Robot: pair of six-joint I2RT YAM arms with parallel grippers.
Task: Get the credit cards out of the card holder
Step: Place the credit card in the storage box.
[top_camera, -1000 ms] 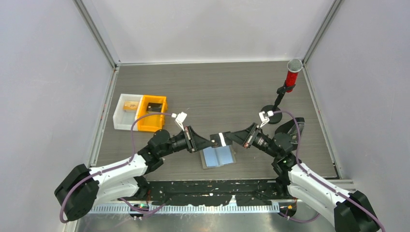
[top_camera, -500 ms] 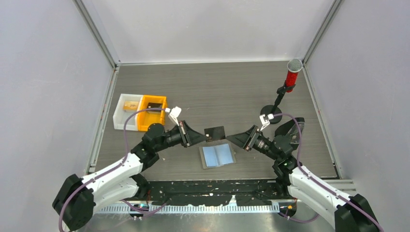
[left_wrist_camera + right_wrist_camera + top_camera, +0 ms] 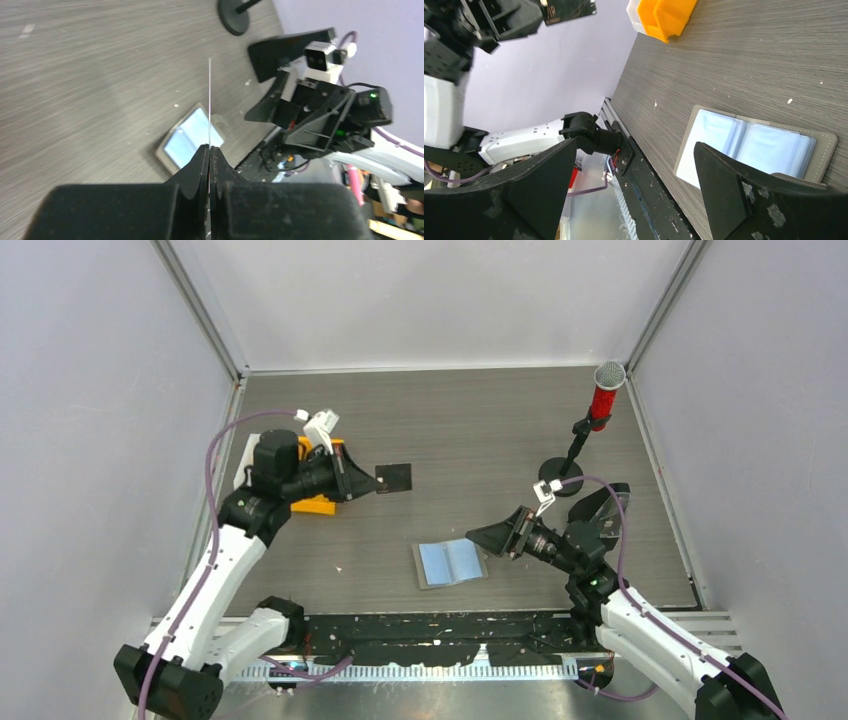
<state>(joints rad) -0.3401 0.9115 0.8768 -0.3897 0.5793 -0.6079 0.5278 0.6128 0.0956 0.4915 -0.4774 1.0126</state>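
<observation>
The card holder (image 3: 450, 563) lies spread on the table, its light blue pockets facing up; it also shows in the left wrist view (image 3: 190, 140) and the right wrist view (image 3: 754, 145). My left gripper (image 3: 372, 480) is shut on a thin dark credit card (image 3: 393, 477), held in the air beside the bins. That card is edge-on (image 3: 209, 100) between the left gripper's fingertips (image 3: 209, 147). My right gripper (image 3: 480, 536) hovers just right of the holder, open and holding nothing (image 3: 635, 145).
An orange bin (image 3: 315, 503) and a white bin (image 3: 241, 472) stand at the left, partly under my left arm. A red microphone (image 3: 603, 390) on a round base (image 3: 553, 472) and a black wedge stand (image 3: 605, 502) stand at the right.
My right gripper opened and let go of the dark card, then stayed about where it was. My left arm carried the card up and left, from above the holder to the bins.
</observation>
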